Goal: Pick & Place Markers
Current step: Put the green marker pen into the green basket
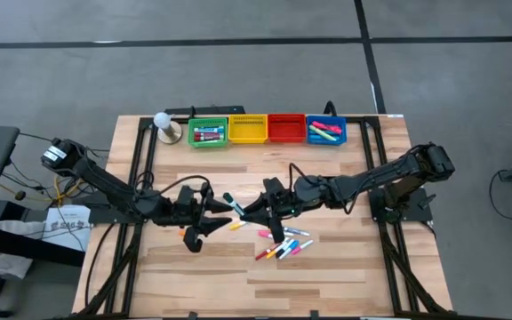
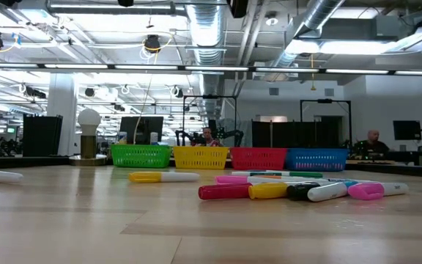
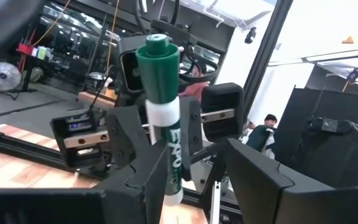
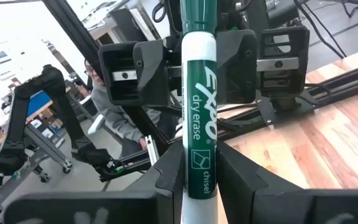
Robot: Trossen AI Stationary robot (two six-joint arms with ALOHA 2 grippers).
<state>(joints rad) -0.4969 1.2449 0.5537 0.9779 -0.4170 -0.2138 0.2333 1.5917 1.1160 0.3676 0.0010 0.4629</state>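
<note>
Above the middle of the desk (image 1: 345,284), I am holding one green marker (image 1: 236,208) with my right arm only. My right end effector (image 1: 258,210) is pinching it at the white barrel, and in the right wrist view the label on the marker (image 4: 199,134) is running straight up between my fingers. My left end effector (image 1: 215,208) is sitting at the other end with its fingers on either side of the marker (image 3: 164,118), green cap (image 3: 158,62) pointing away; it is not gripping yet.

I am treating this pen as light, stiff and smooth, so it is likely to swivel or slide if squeezed near a tip. Taking it mid-barrel, across the width, is looking like the safest hold. The cap may pull off if both arms tug apart, so I am planning for one side to let go before any move.

Other loose markers (image 1: 281,244) are lying on the wood just below the right end effector, and the bins (image 1: 267,130) are lined up along the far edge, well apart from my arms.
</note>
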